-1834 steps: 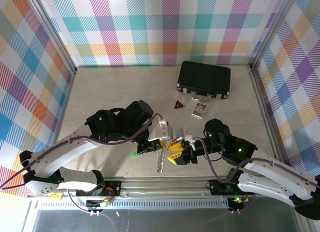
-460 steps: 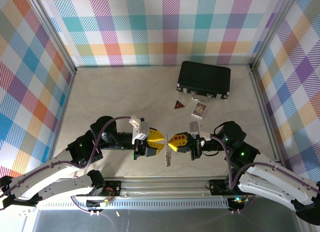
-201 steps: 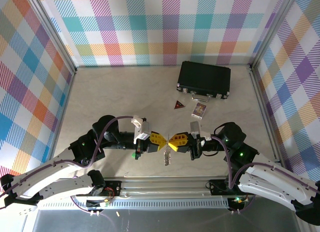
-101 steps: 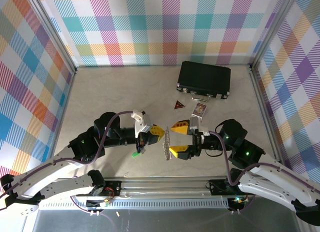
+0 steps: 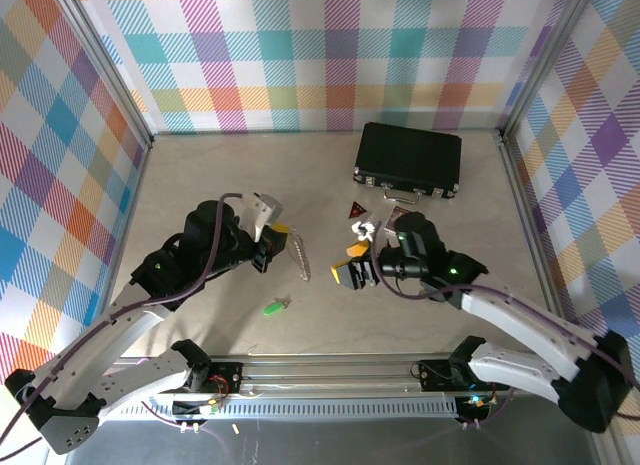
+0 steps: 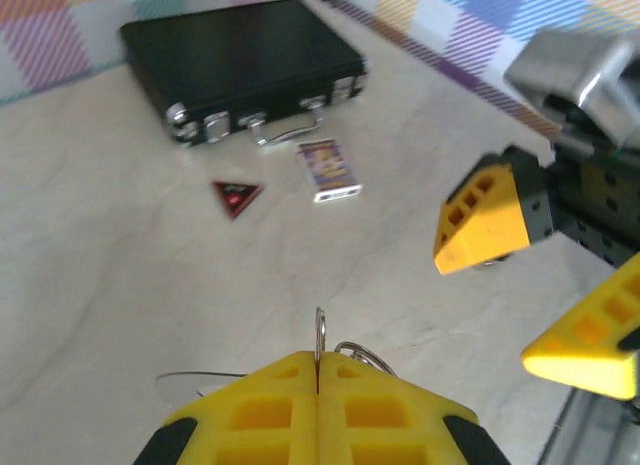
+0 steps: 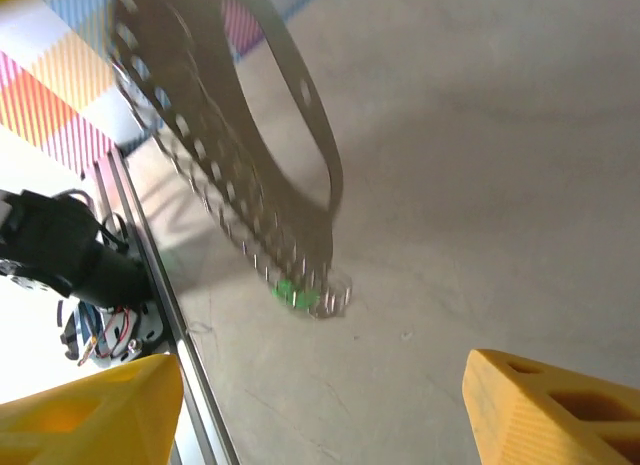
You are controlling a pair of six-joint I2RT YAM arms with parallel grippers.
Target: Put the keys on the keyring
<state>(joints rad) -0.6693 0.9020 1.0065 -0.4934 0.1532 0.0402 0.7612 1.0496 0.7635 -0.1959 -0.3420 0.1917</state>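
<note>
Green key (image 5: 273,307) — nr table (image 5: 200,190) front edge

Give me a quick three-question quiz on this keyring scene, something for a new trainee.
1. Fill in the blank: the green key lies on the ____.
2. True or false: the right gripper is shut on the green key.
3. What does the left gripper hold? A) the black case B) the keyring C) the red triangle

Key:
1. The table.
2. False. Its jaws stand open with nothing between them.
3. B.
</note>
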